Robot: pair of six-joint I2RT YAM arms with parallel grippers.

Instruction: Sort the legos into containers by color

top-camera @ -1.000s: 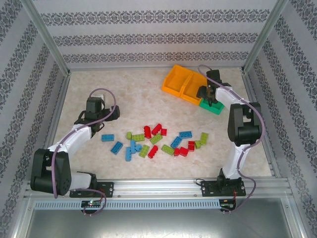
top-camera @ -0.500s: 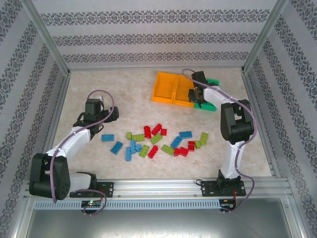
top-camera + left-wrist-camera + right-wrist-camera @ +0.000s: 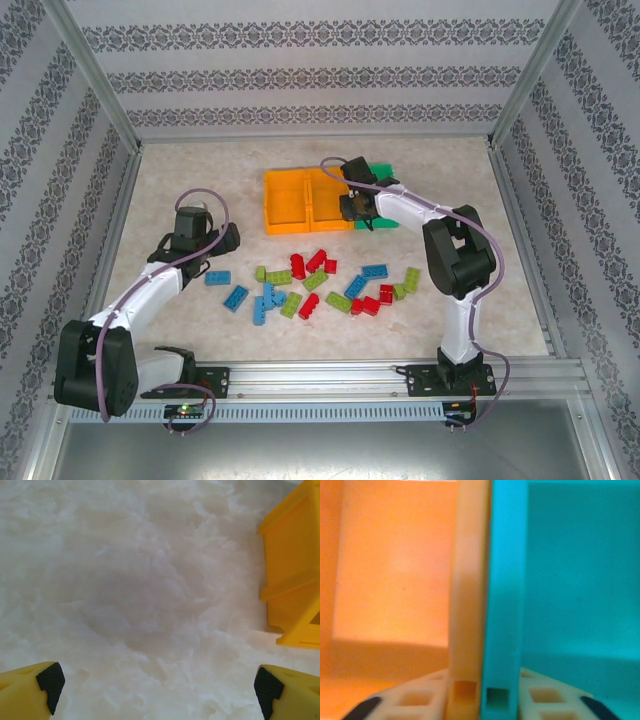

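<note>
The right gripper (image 3: pixel 358 210) is clamping the containers (image 3: pixel 290 205) at the doubled wall where an orange bin (image 3: pixel 395 565) is joining the green bin (image 3: pixel 580 570); the wrist view is showing one finger on each side of that wall, so it is grasping the row, not a brick. The row is sitting mid-table, running left to right, with the green bin at its right end. The legos (image 3: pixel 315 280) are lying loose in a left-right band just near of the row, none in a bin yet. The left gripper (image 3: pixel 226 238) is hanging released, jaws wide, over bare table (image 3: pixel 200 170), left of the row. It is probably the nearer arm for a first pick: a blue brick (image 3: pixel 218 277) is lying just near of it.
</note>
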